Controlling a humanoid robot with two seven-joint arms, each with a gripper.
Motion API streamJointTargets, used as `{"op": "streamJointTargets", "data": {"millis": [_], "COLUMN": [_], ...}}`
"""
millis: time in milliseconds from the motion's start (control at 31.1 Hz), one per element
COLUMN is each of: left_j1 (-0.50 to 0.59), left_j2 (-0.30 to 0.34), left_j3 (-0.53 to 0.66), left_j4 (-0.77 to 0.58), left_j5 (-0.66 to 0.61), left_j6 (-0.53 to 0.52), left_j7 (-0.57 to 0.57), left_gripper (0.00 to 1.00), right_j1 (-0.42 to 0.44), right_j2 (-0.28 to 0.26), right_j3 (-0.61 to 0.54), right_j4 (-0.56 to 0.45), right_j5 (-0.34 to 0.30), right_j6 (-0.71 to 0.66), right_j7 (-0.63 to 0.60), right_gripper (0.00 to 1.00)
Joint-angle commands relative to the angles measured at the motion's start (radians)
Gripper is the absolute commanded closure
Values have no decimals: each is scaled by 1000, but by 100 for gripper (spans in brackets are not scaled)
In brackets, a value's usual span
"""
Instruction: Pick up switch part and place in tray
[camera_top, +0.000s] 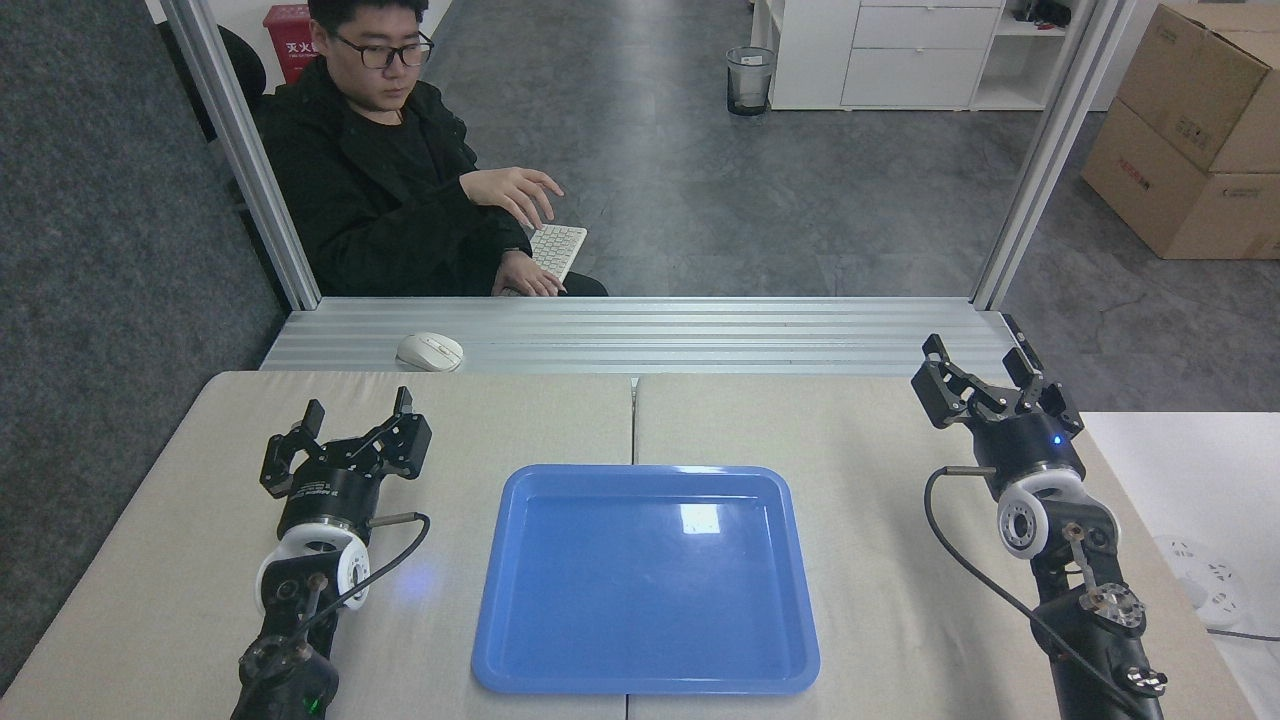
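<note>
From the head view, the blue tray lies flat in the middle of the beige tabletop, its near edge close to the bottom of the picture. Its glossy floor holds nothing but a bright square of reflected light. The switch part cannot be seen anywhere on the tabletop or in the tray.

The left gripper stands to the left of the tray, well apart from it, pointing away from the camera. Its jaws are spread, with a clear gap between the two dark fingers and nothing held between them. A black cable loops from its wrist down along the arm.

The right gripper stands to the right of the tray, farther back, near the far edge of the tabletop. Its jaws are also spread wide and hold nothing. A small blue light shows on its wrist, and a black cable curves down beside the arm.

Beyond the tabletop runs a ribbed metal ledge with a white computer mouse lying on it. Behind the ledge a person in a black jacket sits with one hand raised over a white keyboard. Cardboard boxes stand on the floor at the far right, and a bin stands by a white cabinet.
</note>
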Motion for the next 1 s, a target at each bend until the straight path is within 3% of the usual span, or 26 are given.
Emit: {"op": "streamJointTargets", "data": {"millis": [0,963], "left_j1": [3,27], "left_j2": [5,15], "left_j3": [-1,0], "left_j4": [1,-2], "left_j5": [-27,-45], "left_j6": [0,0], "left_j7": [8,11], "left_gripper": [0,0], "right_j1": [0,0], "right_j2": [0,0], "right_j3": [0,0], "right_j4": [0,1], "right_j5": [0,0], "right_j6": [0,0], "right_j7": [0,0], "right_gripper": [0,0]}}
